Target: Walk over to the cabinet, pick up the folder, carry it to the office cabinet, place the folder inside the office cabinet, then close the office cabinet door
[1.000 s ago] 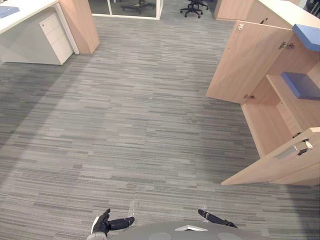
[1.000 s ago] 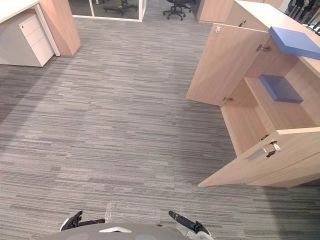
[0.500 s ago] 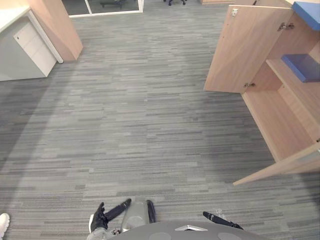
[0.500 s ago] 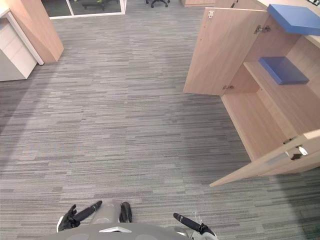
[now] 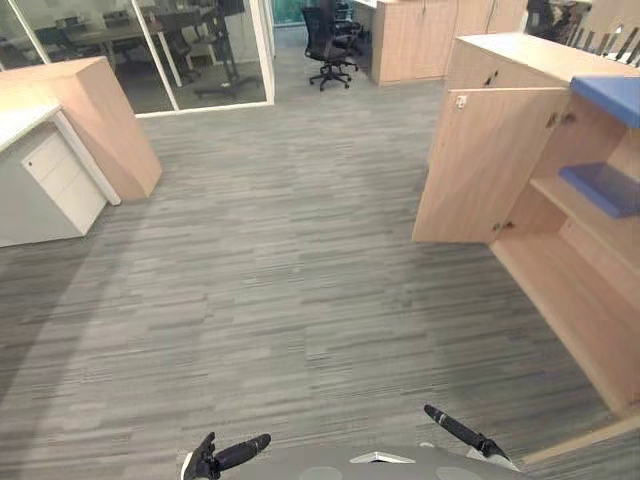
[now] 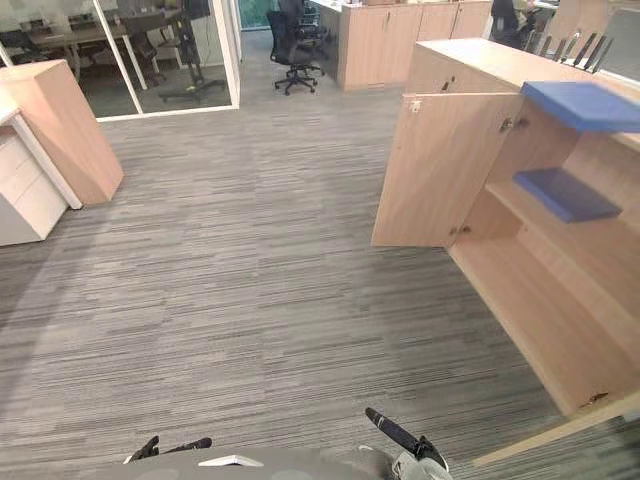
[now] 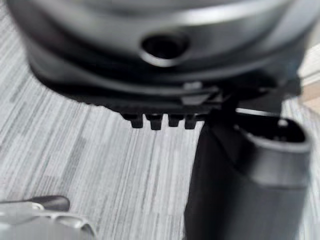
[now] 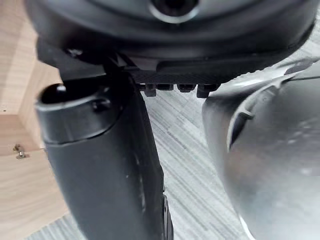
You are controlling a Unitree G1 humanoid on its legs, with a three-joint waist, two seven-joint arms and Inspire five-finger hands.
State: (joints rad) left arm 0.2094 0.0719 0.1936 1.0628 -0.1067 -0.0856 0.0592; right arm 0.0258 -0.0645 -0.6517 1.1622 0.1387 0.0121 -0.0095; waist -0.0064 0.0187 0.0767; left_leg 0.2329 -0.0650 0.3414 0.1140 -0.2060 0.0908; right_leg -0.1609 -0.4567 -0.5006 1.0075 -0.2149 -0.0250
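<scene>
Left hand [image 5: 235, 455] and right hand [image 5: 455, 430] straight-fingered, empty; blue folder [image 6: 565, 193] lies flat on the open cabinet's [image 6: 440, 170] shelf [image 6: 600, 245], long side along it.

The floor [image 5: 280, 260] is grey carpet, matt, with a fine streaked weave. At right, the office cabinet [image 6: 440, 170] is pale wood-grain board, smooth and matt, with small bright metal hinges [image 6: 515, 124]. The top folder [image 6: 585, 103] and the shelf folder [image 6: 565, 193] look matt blue. The far glass partition [image 5: 200, 50] is glossy. The left hand [image 7: 245, 185] is smooth dark plastic with a faint sheen.
</scene>
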